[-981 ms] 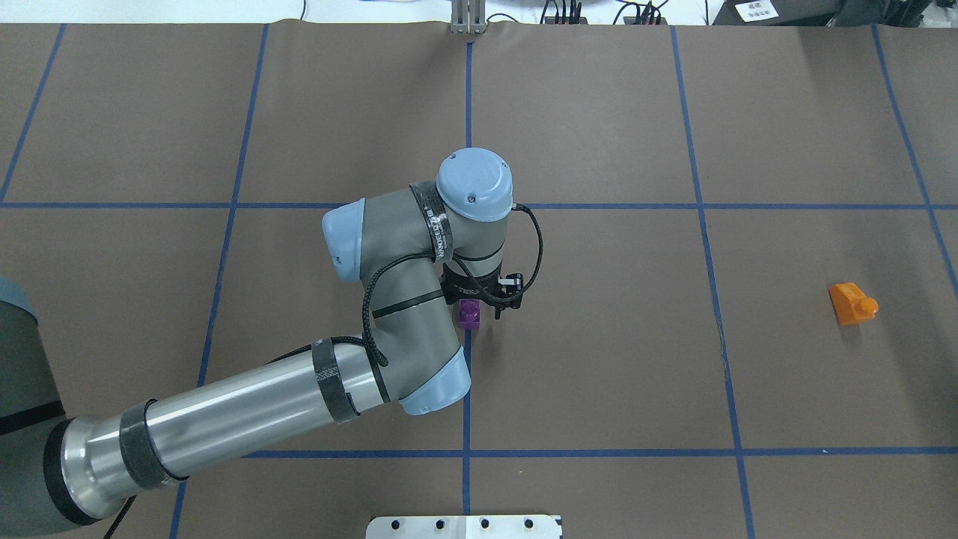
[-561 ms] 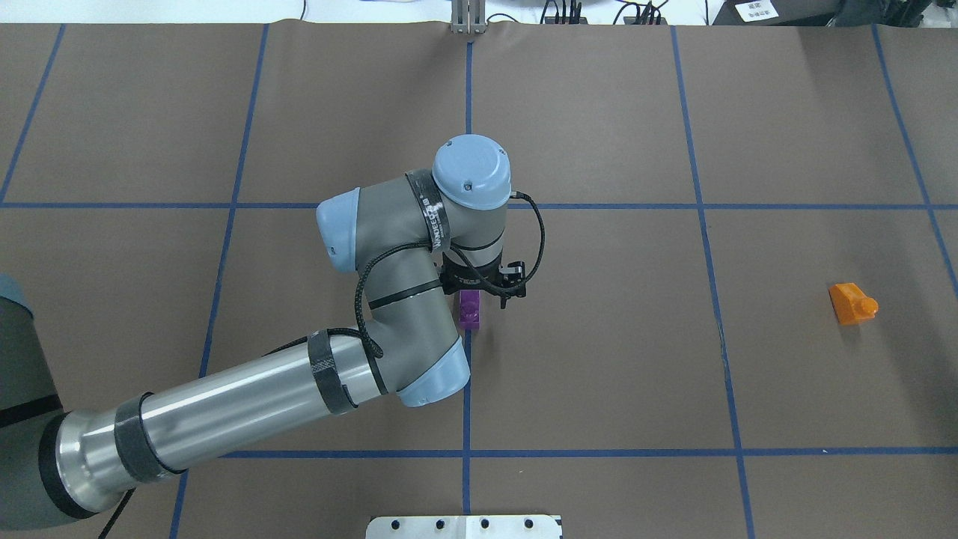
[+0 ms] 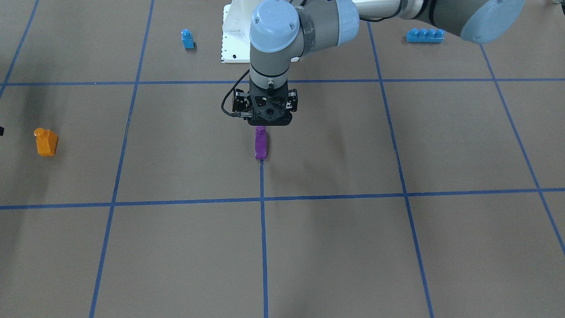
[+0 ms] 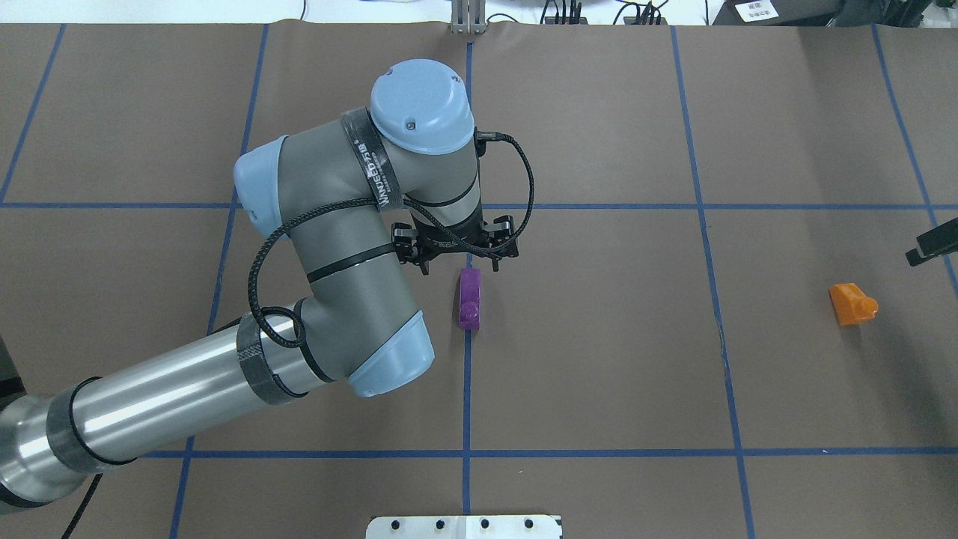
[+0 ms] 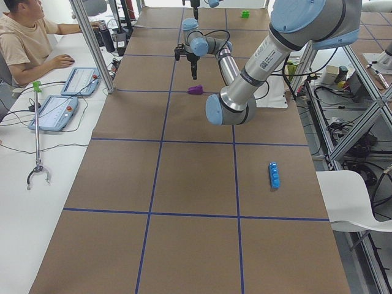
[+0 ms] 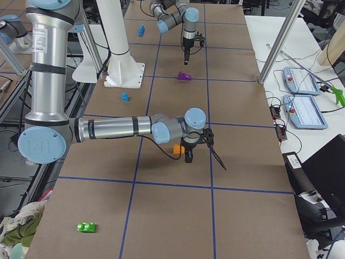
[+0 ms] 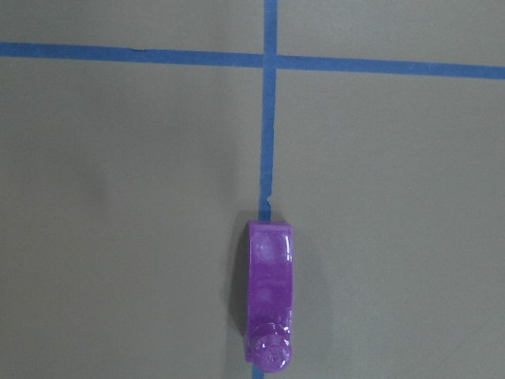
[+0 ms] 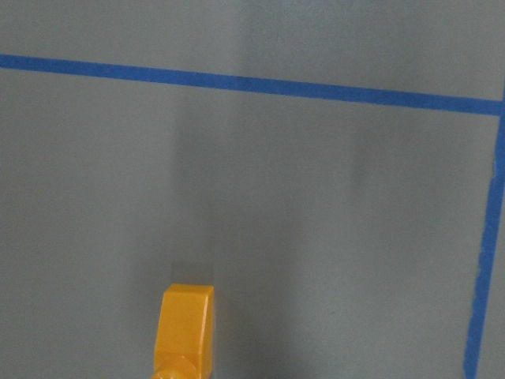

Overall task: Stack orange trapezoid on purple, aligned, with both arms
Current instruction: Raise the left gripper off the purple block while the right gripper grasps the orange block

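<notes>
The purple brick (image 4: pixel 469 299) lies free on the table at the centre blue line; it also shows in the front view (image 3: pixel 261 143) and in the left wrist view (image 7: pixel 271 304). My left gripper (image 4: pixel 458 258) hangs above and just beyond it, apart from it, open and empty. The orange trapezoid (image 4: pixel 852 303) sits far to the right, also seen in the front view (image 3: pixel 46 142) and the right wrist view (image 8: pixel 185 332). My right gripper (image 4: pixel 932 245) only pokes in at the right edge, near the orange trapezoid. It is open.
A small blue single-stud brick (image 3: pixel 187 39) and a long blue four-stud brick (image 3: pixel 424 35) lie near the white base pedestal (image 3: pixel 234 39). A green brick (image 6: pixel 86 227) lies at the near table end. Blue tape lines grid the brown table.
My left arm has lifted and pulled back from the purple brick, which stays on the table and now shows in full. The right gripper's tip has come in at the right edge.
</notes>
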You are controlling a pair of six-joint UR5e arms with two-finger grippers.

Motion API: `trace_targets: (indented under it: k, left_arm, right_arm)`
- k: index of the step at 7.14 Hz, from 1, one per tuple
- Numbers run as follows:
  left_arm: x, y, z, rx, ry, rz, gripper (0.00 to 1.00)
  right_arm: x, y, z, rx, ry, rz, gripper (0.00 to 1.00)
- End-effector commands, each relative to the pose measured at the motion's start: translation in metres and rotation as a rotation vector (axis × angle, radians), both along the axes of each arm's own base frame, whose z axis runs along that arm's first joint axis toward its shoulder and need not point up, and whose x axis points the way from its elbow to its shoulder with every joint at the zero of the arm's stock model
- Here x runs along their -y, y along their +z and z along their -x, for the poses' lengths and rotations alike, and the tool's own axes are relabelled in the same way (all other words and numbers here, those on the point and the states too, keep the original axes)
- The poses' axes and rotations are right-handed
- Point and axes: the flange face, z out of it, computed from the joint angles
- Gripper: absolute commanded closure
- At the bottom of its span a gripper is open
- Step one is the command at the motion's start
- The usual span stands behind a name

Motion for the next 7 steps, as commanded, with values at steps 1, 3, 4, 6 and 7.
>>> trace_targets:
  k: [1,3,4,6,7]
  left_arm:
    - [-0.012,0.017,0.024,-0.016,-0.01,0.0,0.0]
    - [-0.02,0.038,0.036,-0.007,-0.023,0.003,0.0]
    - [-0.019,0.039,0.035,-0.004,-0.029,-0.001,0.0]
    - [-0.016,0.041,0.036,0.001,-0.032,0.002,0.0]
    - [-0.016,0.041,0.036,0.001,-0.034,0.004,0.0]
  right_arm:
    - [-0.015,-0.005,0.054,-0.002,0.055,-0.009,0.0]
    - [-0.019,-0.009,0.066,0.003,0.03,-0.013,0.0]
    - [-0.025,-0.002,0.073,-0.004,0.005,-0.008,0.0]
    - [-0.037,0.007,0.097,-0.033,-0.043,-0.008,0.0]
    - [-0.039,0.02,0.102,-0.065,-0.051,-0.007,0.01]
